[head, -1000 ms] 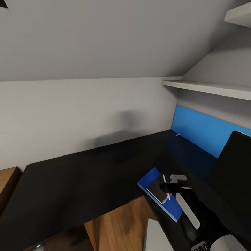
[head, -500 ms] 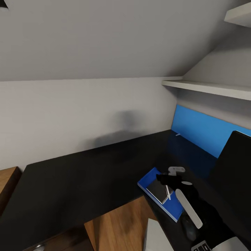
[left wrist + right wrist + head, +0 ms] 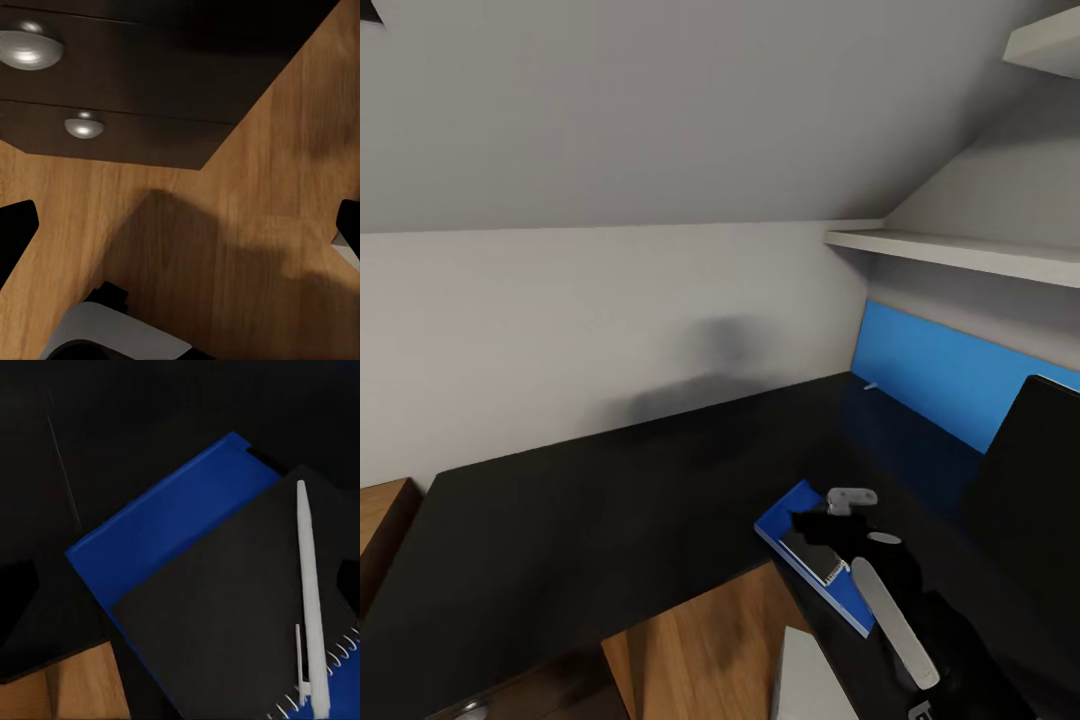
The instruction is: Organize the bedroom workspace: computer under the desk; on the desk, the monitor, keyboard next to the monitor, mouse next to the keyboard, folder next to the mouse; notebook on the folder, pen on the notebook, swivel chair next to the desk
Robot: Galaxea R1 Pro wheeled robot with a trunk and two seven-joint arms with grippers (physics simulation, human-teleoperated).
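Pen [image 3: 311, 600] lies flat on the dark notebook [image 3: 225, 622], which rests on the blue folder [image 3: 161, 529] near the black table's [image 3: 610, 500] inner edge. Right hand [image 3: 815, 527] hovers directly above the stack, its opening impossible to judge. Left hand [image 3: 180, 225] spreads wide over wood floor [image 3: 247, 247], drawer knobs [image 3: 30, 51] at 11 o'clock.

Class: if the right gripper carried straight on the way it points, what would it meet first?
Probably the dark grey notebook lying on the bright blue folder, beside the white pen; depth is unclear.
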